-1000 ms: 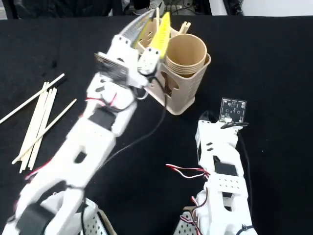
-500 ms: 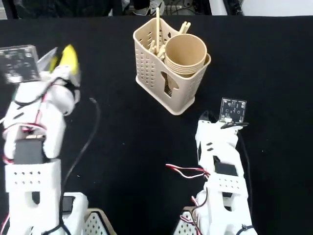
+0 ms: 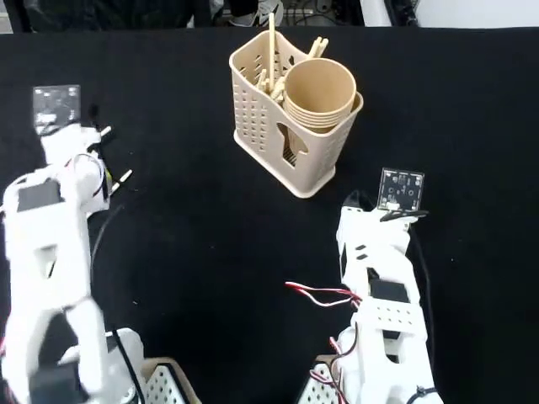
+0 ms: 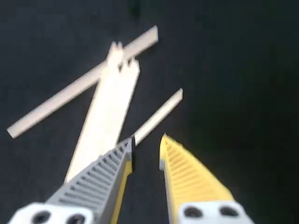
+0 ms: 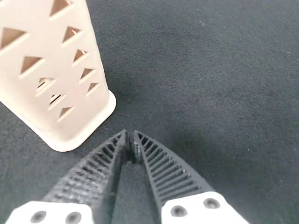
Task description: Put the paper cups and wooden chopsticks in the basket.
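Back from the basket [image 3: 261, 126], where stacked paper cups [image 3: 320, 93] and several wooden chopsticks [image 3: 271, 46] already stand, the left tool [image 4: 147, 144] now hangs well away from it over the loose chopsticks [image 4: 107, 98] on the worktop [image 3: 210, 252]. Its jaws are slightly apart and empty, so another pick-up looks due. The right tool [image 5: 130, 140], pressed together, sits by the basket's foot.

Black all the way across here: a matte, cloth-like tabletop [image 3: 472, 109] runs edge to edge under even light, and its fine weave shows up close in the right wrist view. Along the far edge there's just a thin strip of room, with dark shapes [image 3: 101, 13] at one corner, a tangle of cables [image 3: 307, 10] in the middle and a pale surface [image 3: 476, 12] at the other corner.
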Available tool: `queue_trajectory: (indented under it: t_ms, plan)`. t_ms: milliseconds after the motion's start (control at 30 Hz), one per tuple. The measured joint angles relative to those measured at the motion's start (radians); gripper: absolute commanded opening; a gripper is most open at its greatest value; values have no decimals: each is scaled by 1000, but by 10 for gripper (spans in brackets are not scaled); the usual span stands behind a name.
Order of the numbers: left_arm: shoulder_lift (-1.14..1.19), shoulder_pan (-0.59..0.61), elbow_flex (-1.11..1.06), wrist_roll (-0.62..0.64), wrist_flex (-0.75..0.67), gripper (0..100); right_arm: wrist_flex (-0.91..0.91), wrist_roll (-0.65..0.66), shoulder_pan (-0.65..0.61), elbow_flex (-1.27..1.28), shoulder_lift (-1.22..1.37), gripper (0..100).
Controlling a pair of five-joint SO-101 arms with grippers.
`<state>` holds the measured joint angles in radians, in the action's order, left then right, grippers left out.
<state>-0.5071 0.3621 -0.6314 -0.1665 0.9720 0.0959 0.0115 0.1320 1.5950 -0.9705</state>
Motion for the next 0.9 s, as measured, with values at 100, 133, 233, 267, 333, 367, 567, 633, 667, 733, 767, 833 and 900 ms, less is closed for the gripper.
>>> queue_trajectory:
  t_ms: [100, 133, 233, 267, 333, 367, 567, 633, 667, 733, 767, 833, 900]
  plan:
    - [198, 0, 75, -28, 5, 104, 0, 0, 0, 0, 0, 15]
    - [262, 0, 104, -60, 14, 104, 0, 0, 0, 0, 0, 15]
    - [443, 0, 221, -160, 63, 105, 0, 0, 0, 0, 0, 15]
    - [500, 0, 267, -175, 87, 105, 0, 0, 0, 0, 0, 15]
    - [603, 0, 370, -215, 149, 105, 0, 0, 0, 0, 0, 15]
    - [649, 0, 425, -256, 180, 105, 0, 0, 0, 0, 0, 15]
    - [921, -3, 799, -393, 358, 105, 0, 0, 0, 0, 0, 15]
    - [1002, -6, 918, -394, 390, 108, 0, 0, 0, 0, 0, 15]
    - [1043, -8, 976, -396, 414, 109, 0, 0, 0, 0, 0, 15]
    - [1123, -9, 1086, -400, 454, 109, 0, 0, 0, 0, 0, 15]
    - [1165, -9, 1135, -402, 468, 109, 0, 0, 0, 0, 0, 15]
    - [1247, -11, 1232, -405, 508, 109, 0, 0, 0, 0, 0, 15]
    - [1326, -11, 1332, -434, 551, 111, 0, 0, 0, 0, 0, 15]
